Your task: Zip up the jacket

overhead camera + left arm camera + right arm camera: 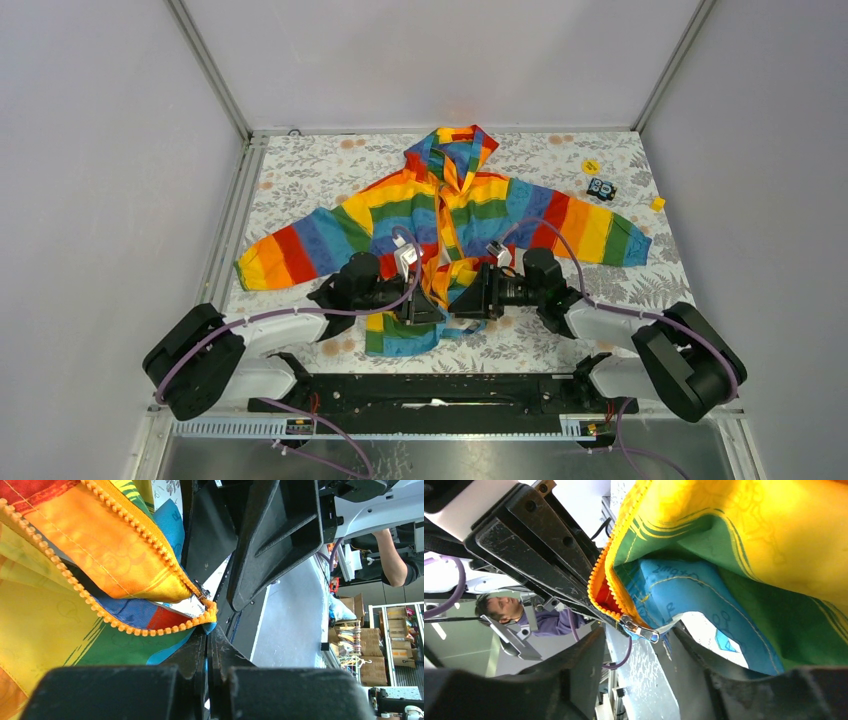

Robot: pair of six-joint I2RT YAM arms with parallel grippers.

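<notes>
Stripes of red, orange, yellow, green and blue ran across the jacket. It lay flat on the flower-patterned cloth, hood toward the far wall and sleeves spread to either side. At the bottom hem, just left of the front opening, the left gripper held the fabric up off the table. Its wrist view showed its fingers pressed together, with the blue hem edge pinched between them just under the end of the orange zipper. The two rows of teeth stood apart there, joined only at the lowest point.

Facing it from the other side, nearly touching, the right gripper held its fingers narrowly apart. The metal slider lay in the gap, clamped by neither finger.

Farther right, beyond the right sleeve, a yellow disc, a small dark object and a yellow block lay on the cloth.
</notes>
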